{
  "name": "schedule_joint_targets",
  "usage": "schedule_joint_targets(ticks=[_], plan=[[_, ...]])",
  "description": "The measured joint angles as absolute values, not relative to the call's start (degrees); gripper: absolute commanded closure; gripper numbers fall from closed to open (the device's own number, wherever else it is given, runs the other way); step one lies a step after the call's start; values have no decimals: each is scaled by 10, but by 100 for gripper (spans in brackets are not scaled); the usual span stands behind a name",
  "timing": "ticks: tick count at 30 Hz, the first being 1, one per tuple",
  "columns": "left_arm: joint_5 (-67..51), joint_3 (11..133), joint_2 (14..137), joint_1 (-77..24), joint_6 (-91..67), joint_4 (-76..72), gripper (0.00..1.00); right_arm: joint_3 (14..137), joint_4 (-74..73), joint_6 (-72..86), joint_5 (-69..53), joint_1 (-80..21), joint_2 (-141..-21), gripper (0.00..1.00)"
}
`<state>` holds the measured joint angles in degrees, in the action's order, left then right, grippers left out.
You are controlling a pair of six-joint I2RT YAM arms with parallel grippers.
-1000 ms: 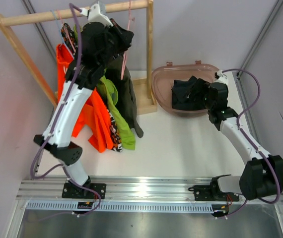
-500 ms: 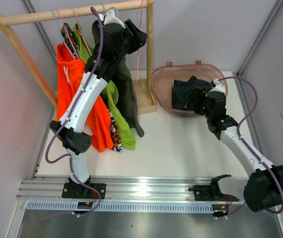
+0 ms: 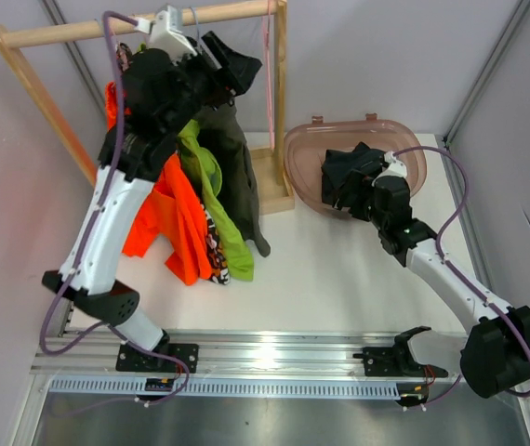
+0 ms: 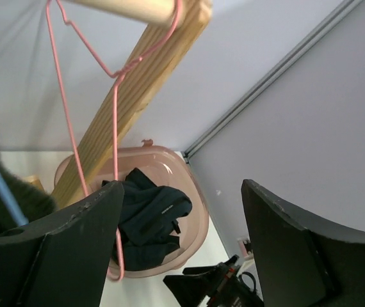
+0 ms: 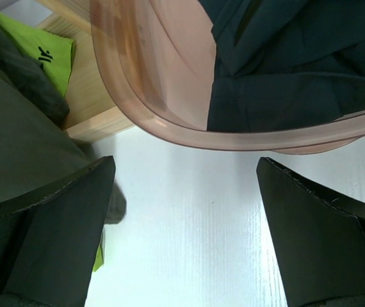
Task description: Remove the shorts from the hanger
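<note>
Fabric is looking soft, light and floppy, so I am planning to pinch the dark olive shorts at the waistband, where they are hanging from the rail. Both the left gripper and right gripper are gaping wide, holding nothing.

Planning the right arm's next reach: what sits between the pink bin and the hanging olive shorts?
The rack's wooden end post and its foot stand between the pink bin and the olive shorts, clearest in the top view.

White arms, black joints (purple cables), black claw fingers
</note>
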<state>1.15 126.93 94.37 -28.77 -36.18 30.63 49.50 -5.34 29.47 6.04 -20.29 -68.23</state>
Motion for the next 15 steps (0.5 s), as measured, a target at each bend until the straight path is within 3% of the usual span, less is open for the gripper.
schedule_joint_targets(ticks=[8, 15], plan=[[62, 1197, 828, -275, -318, 305, 20, 495, -53, 300, 72, -223, -683, 1], [93, 1168, 839, -233, -312, 309, 22, 495, -57, 300, 82, -228, -682, 0]])
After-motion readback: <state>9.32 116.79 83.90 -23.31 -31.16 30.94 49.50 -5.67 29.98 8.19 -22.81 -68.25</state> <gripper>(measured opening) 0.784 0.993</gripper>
